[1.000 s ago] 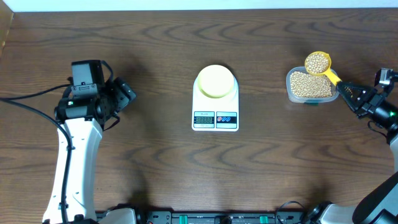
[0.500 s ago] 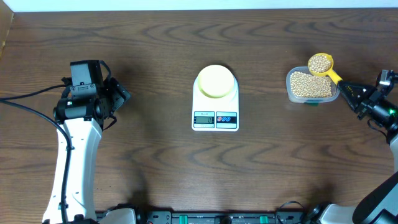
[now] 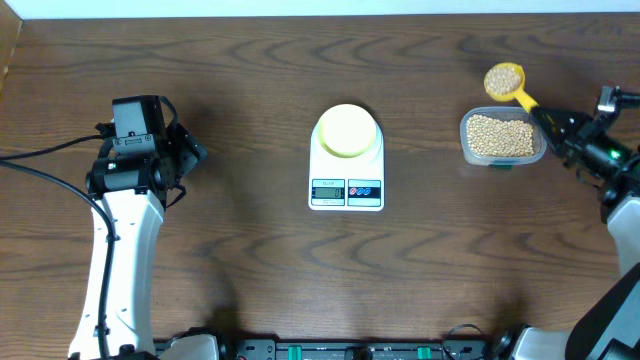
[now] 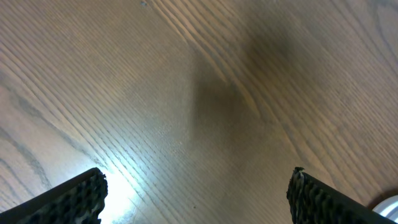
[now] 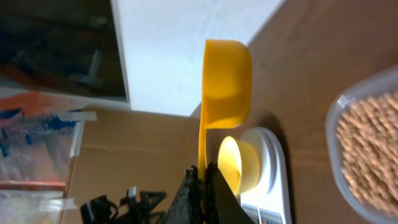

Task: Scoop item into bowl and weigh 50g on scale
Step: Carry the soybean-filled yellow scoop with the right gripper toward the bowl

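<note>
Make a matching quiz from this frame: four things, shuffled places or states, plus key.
Things:
1. bowl
2. scoop
3. tub
4. left pincer

Places or states:
A. open, nothing between its fingers
B. sitting on the scale
C. on the table, full of beans
D. gripped by the right pincer, loaded with beans

Pairs: 1-B, 2-D, 3-C, 4-A

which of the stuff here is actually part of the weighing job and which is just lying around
In the job: beans, clear tub, yellow scoop full of beans, right gripper shut on its handle, empty bowl, scale under it.
Just there: left gripper, open over the table; black cable; cardboard beyond the table.
</note>
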`<state>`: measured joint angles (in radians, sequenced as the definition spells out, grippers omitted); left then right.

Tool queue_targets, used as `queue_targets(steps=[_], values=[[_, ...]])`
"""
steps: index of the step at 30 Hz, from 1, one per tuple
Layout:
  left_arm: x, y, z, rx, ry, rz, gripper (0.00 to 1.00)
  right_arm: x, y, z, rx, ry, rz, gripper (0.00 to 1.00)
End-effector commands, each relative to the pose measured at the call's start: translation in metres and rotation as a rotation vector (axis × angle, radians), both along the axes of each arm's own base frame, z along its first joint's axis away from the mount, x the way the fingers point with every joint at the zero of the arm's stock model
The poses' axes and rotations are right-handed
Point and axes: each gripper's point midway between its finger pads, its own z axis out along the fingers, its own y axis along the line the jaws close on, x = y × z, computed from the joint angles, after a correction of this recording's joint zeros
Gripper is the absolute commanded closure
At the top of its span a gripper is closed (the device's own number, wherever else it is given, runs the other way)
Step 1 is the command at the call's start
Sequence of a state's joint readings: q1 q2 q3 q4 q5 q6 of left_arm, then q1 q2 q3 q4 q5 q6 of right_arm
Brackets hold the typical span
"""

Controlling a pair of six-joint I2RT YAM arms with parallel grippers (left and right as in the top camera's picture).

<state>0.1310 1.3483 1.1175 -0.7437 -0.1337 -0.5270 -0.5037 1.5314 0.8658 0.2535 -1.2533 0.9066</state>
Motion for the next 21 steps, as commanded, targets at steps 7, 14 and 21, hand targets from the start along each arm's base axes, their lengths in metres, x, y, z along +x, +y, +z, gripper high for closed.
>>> queue_targets(steps=[7, 14, 21], values=[[-0.002, 0.004, 0.0, 0.01, 0.0, 0.02, 0.05, 0.011, 0.069, 0.023, 0.092, 0.021, 0.137, 0.99], [0.003, 0.003, 0.002, 0.004, -0.022, 0.015, 0.05, 0.014, 0.121, 0.02, 0.053, 0.008, 0.194, 0.99], [0.006, -0.01, 0.0, -0.064, -0.031, -0.024, 0.05, 0.013, 0.151, 0.018, 0.005, -0.032, 0.23, 0.99]])
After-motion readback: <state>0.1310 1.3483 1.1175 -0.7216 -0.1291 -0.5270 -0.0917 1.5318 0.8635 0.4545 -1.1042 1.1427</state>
